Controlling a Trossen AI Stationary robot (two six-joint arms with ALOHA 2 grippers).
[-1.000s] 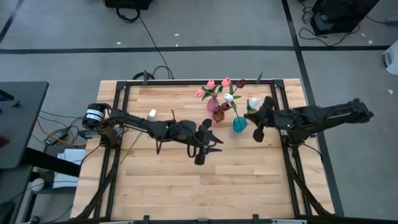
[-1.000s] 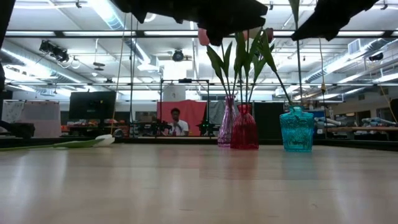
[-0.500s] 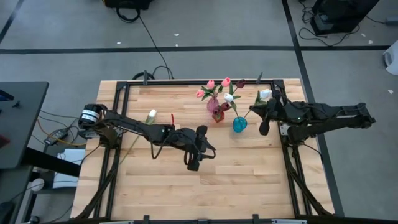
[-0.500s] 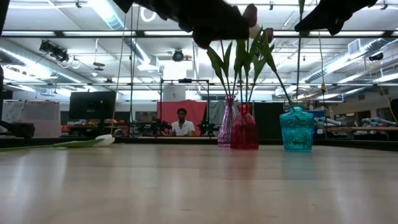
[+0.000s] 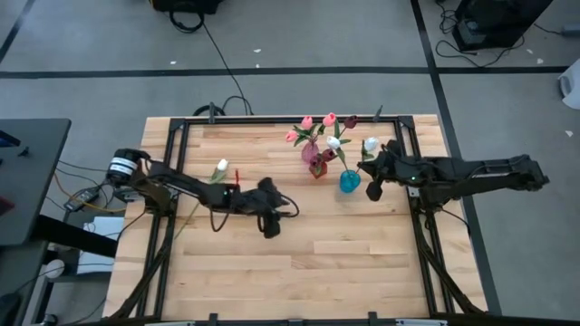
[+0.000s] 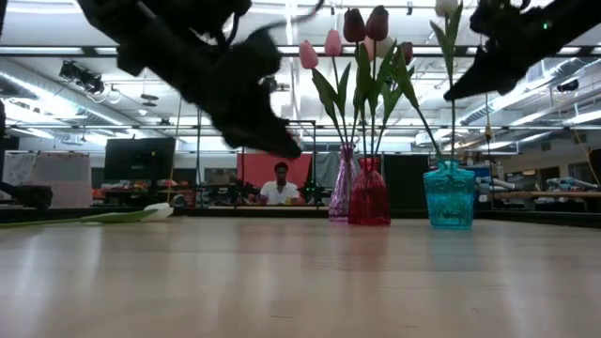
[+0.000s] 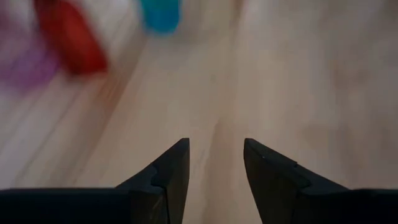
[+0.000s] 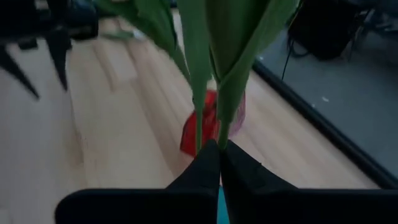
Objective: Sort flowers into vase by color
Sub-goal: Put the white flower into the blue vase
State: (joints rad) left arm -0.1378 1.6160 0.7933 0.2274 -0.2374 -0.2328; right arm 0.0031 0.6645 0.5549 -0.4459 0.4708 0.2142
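Above the teal vase [image 5: 349, 181], the right end effector [image 5: 374, 186] is clamped on a white tulip [image 5: 371, 145], stem upright, its lower end directly over the vase mouth. The left end effector [image 5: 270, 220], parted and empty, lies well apart to the left.

Long ceiling strip lights [image 6: 169, 23] are shining brightly behind the table in the low view, leaving the dark arms as silhouettes against them. The pale wooden tabletop [image 5: 362, 263] is lying evenly lit from above with only faint shadows. The red glass vase [image 7: 69, 38] and the wood around it are smearing into blur in the left wrist view.
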